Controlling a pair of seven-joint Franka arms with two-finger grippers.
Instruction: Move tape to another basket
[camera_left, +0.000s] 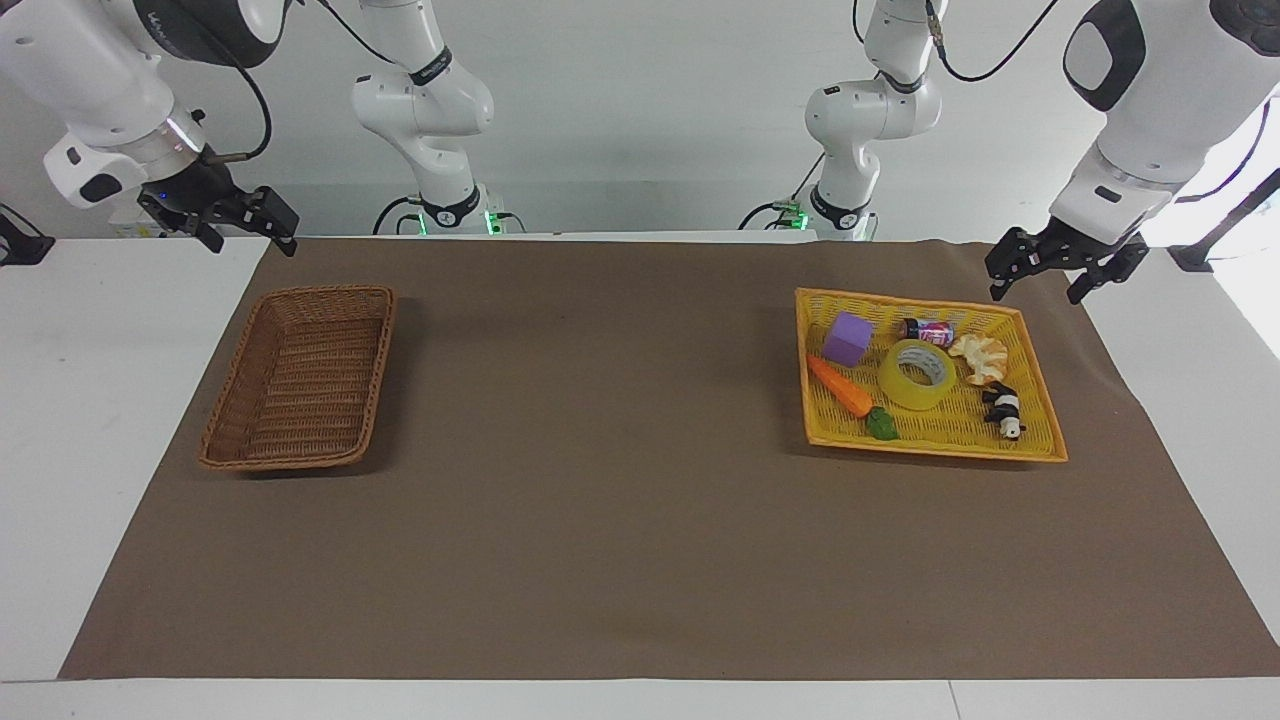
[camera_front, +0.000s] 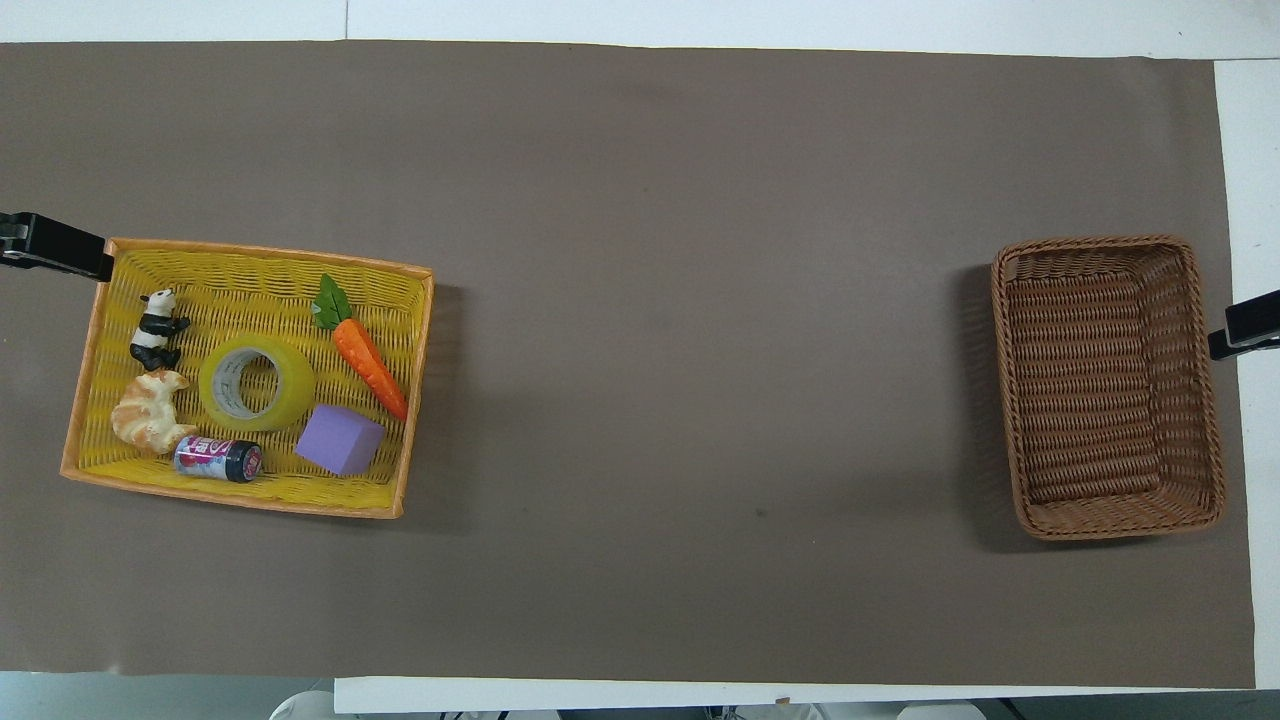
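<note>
The tape (camera_left: 915, 375), a yellow ring with a pale core, lies flat in the middle of the flat yellow tray (camera_left: 930, 451) at the left arm's end of the table; it also shows in the overhead view (camera_front: 255, 382). The brown wicker basket (camera_left: 330, 292) stands empty at the right arm's end, and shows in the overhead view (camera_front: 1095, 242) too. My left gripper (camera_left: 1040, 288) is open, raised beside the tray's corner. My right gripper (camera_left: 250, 240) is open, raised beside the basket's corner. Both hold nothing.
In the tray (camera_front: 270, 254) around the tape lie a purple block (camera_front: 340, 440), a toy carrot (camera_front: 370, 355), a panda figure (camera_front: 155, 328), a croissant (camera_front: 150, 425) and a small can (camera_front: 218, 458). A brown mat (camera_left: 600, 480) covers the table between tray and basket.
</note>
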